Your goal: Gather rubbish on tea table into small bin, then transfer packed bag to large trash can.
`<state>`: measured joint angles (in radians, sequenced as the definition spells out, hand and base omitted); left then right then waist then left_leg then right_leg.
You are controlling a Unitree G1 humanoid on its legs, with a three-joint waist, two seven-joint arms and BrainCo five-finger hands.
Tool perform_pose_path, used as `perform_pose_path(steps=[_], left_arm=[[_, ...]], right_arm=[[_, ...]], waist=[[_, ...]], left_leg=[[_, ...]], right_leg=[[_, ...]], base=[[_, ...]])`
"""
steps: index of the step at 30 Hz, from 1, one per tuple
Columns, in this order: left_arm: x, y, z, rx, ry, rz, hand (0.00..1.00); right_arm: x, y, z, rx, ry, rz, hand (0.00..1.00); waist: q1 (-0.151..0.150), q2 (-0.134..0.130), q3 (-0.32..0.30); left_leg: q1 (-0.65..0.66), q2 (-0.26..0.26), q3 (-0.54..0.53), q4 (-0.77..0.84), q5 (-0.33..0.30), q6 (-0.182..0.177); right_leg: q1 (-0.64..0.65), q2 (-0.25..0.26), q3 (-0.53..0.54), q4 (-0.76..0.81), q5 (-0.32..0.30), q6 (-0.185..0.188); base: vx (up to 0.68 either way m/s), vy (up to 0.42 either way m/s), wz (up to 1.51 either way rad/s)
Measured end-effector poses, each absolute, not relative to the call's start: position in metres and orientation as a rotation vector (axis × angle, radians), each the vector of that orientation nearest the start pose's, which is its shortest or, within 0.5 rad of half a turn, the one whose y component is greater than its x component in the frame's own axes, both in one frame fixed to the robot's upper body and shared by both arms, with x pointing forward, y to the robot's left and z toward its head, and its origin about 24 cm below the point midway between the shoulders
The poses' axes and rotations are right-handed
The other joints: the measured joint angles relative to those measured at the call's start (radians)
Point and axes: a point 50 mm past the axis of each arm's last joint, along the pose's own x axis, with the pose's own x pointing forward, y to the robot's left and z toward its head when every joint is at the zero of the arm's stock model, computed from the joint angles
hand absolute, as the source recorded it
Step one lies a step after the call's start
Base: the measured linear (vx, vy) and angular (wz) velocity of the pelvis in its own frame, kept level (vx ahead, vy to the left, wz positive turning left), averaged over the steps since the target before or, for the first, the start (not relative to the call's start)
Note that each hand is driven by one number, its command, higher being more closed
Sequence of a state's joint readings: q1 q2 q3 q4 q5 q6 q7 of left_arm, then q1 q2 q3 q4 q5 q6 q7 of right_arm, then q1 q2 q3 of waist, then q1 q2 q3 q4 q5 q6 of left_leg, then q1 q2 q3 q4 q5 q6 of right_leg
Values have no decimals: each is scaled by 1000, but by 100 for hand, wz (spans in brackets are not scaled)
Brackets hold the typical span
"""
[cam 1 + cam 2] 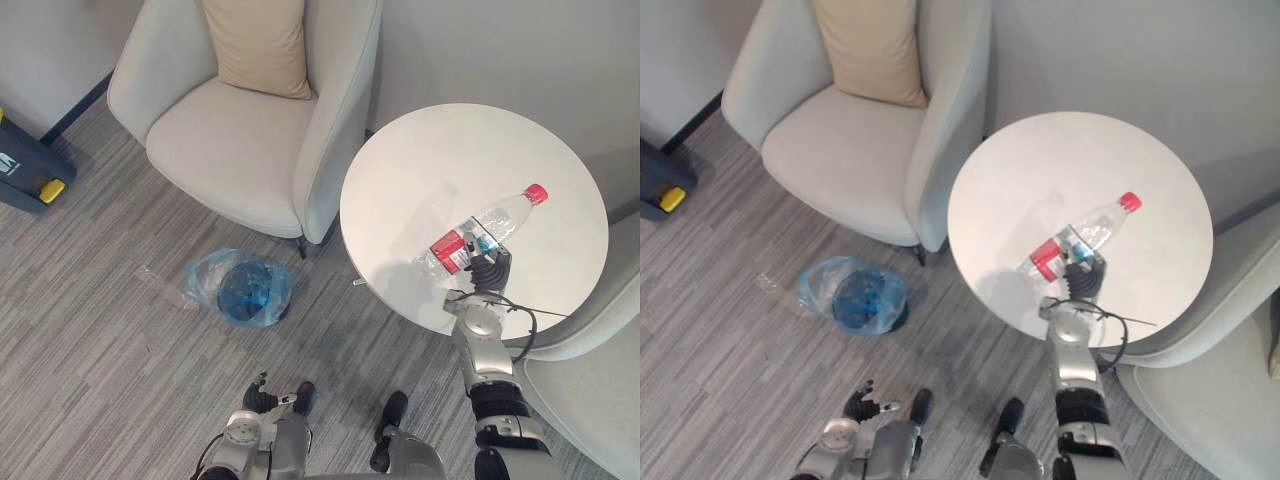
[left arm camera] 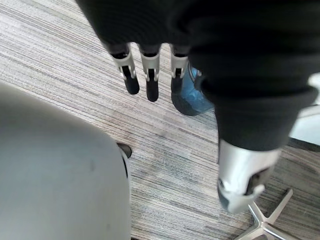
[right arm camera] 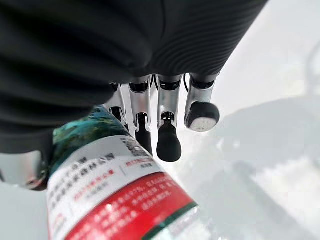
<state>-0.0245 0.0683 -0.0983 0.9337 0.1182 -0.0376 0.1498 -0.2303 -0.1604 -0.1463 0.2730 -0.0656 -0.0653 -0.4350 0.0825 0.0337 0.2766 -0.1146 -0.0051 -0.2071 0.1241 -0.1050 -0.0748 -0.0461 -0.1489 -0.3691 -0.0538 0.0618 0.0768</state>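
Observation:
A clear plastic bottle (image 1: 495,222) with a red cap and a red label lies on the round white tea table (image 1: 430,170). My right hand (image 1: 487,268) rests over the bottle's labelled end, near the table's front edge. In the right wrist view the bottle (image 3: 112,190) sits between the thumb and the fingers (image 3: 168,142), which are closing on it. The small bin (image 1: 246,290), lined with a blue bag, stands on the carpet left of the table. My left hand (image 1: 258,397) hangs low and open over the floor, its fingers (image 2: 146,75) straight.
A beige armchair (image 1: 230,140) with a tan cushion (image 1: 262,45) stands behind the bin, close against the table's left side. A second pale chair (image 1: 600,390) crowds the table's right. A dark blue object (image 1: 22,170) with a yellow part sits at the far left.

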Motion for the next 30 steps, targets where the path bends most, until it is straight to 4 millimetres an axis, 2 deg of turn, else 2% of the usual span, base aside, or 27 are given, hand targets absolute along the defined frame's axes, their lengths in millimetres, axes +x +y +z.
perform_pose_path(steps=[3, 5, 10, 16, 23, 26, 27, 28, 29, 30], left_arm=[[162, 167, -136, 302, 857, 12, 0], [161, 168, -137, 310, 867, 8, 0], [157, 170, -139, 347, 882, -17, 0], [148, 176, -144, 397, 932, -52, 0], [144, 177, -147, 419, 957, -65, 0], [144, 177, -147, 426, 955, -74, 0], [144, 177, -147, 427, 956, -76, 0], [144, 177, -147, 426, 957, -74, 0], [144, 177, -148, 423, 963, -70, 0], [144, 179, -147, 426, 962, -66, 0]], right_arm=[[278, -220, 55, -217, -82, -483, 100], [272, -212, 55, -237, -94, -427, 100], [253, -195, 44, -292, -72, -302, 100], [236, -176, 37, -406, -70, -173, 100], [230, -168, 29, -459, -49, -115, 100], [231, -161, 30, -463, -59, -87, 100], [231, -161, 30, -474, -60, -85, 100], [231, -160, 31, -480, -65, -83, 100], [232, -159, 31, -491, -70, -78, 100], [232, -159, 31, -491, -70, -77, 100]], waist=[[-9, -10, -1], [-28, -14, -2], [-40, -26, -17], [-58, -69, -74], [-79, -71, -83], [-82, -70, -80], [-82, -70, -81], [-79, -67, -82], [-82, -68, -82], [-82, -68, -82]], left_leg=[[20, -1, 15, -1, -4, 6], [23, -1, 34, -4, -6, 8], [52, 0, 90, -5, -16, 19], [89, 9, 164, 3, -38, 24], [118, 17, 224, 46, -70, 32], [114, 23, 260, 80, -81, 38], [109, 27, 269, 85, -80, 42], [100, 45, 285, 82, -79, 50], [88, 46, 277, 87, -73, 52], [78, 44, 261, 92, -69, 51]], right_leg=[[12, 0, 23, -8, 5, 3], [10, 0, 44, -20, 16, 4], [6, 0, 109, -22, 29, 10], [3, 9, 185, -15, 37, 10], [-5, 14, 245, 35, 36, 9], [-64, 18, 270, 136, 37, 0], [-65, 22, 269, 131, 57, -14], [-69, 23, 263, 151, 35, -12], [-106, 22, 255, 334, -88, -20], [-111, 24, 242, 443, -163, -13]], base=[[-32, 18, -21], [-59, 31, -27], [-60, 35, -36], [-30, 24, -36], [-35, 29, -28], [-94, 34, -38], [-155, 19, -21], [-187, 0, -3], [-158, -44, 21], [-92, -62, 37]])
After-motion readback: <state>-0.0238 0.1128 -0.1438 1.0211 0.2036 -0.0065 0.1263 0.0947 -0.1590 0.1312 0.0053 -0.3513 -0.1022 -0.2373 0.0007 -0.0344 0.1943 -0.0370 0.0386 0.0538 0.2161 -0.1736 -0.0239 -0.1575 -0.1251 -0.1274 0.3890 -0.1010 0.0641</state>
